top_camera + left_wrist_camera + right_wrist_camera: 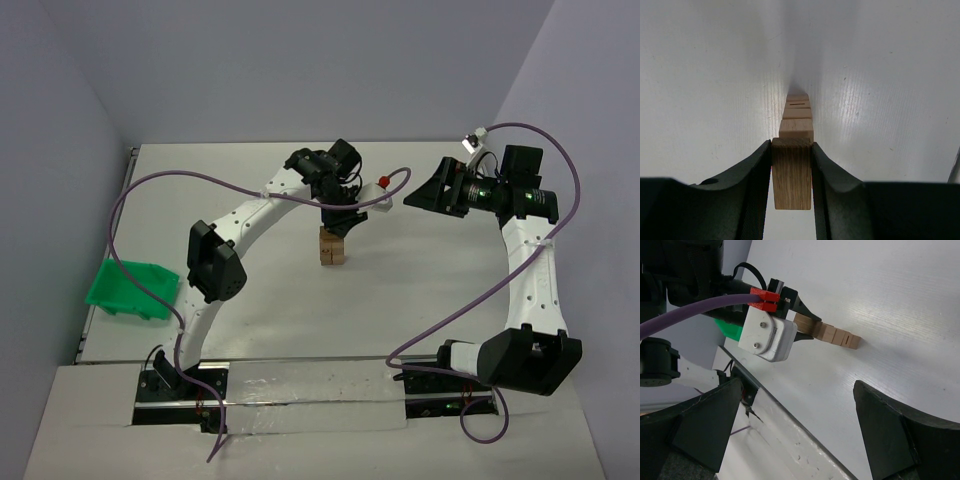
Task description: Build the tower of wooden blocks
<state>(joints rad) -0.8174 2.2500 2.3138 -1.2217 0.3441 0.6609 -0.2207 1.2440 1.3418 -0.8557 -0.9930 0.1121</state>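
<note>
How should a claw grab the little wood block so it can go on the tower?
Pinch its two flat opposite sides, coming from above, as the left claw does with the wood block. Flat parallel faces grip well, and the bottom is free to land on the tower.

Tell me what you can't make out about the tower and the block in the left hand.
Height of the tower: top external, too small, and the left hand covers its top; right wrist, its layers show only up to the held block.
Whether the held block touches the tower: left wrist looks down at a slant over the held block, so any gap is hidden.
</note>
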